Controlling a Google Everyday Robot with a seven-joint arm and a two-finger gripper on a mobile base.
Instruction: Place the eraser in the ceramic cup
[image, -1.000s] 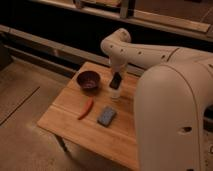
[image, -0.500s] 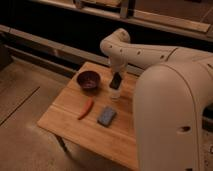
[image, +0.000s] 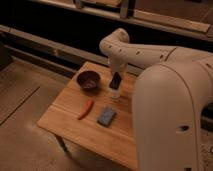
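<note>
Over the cup: eraser poised for the drop

Above the ceramic cup (image: 115, 93), my hand (image: 115, 81) hangs from the arm, pointed straight down. I take the dark block at its tip to be the eraser (image: 116, 80), sitting upright directly over the cup's mouth, its lower end at or just inside the rim. Whether it touches the rim I cannot tell.

Hand state: opening to release the eraser, as far as I can judge; the block sits where the fingertips should be and nothing props it from below. How wide the fingers stand around it is not visible.

Why so held, my reading: the eraser is narrower than the cup, so carrying it on end lets it go in without catching the rim. The straight-down approach keeps the arm off the neighbours.

Neighbours, relative to the cup:
- maroon bowl (image: 88, 80) to its left, near but apart
- orange-red stick (image: 85, 109) left and toward the front edge
- blue-grey flat block (image: 106, 116) just in front of it

All rest on the wooden surface (image: 65, 117). The cup stands upright near the back edge.

Step in hand, I judge: the final release.
</note>
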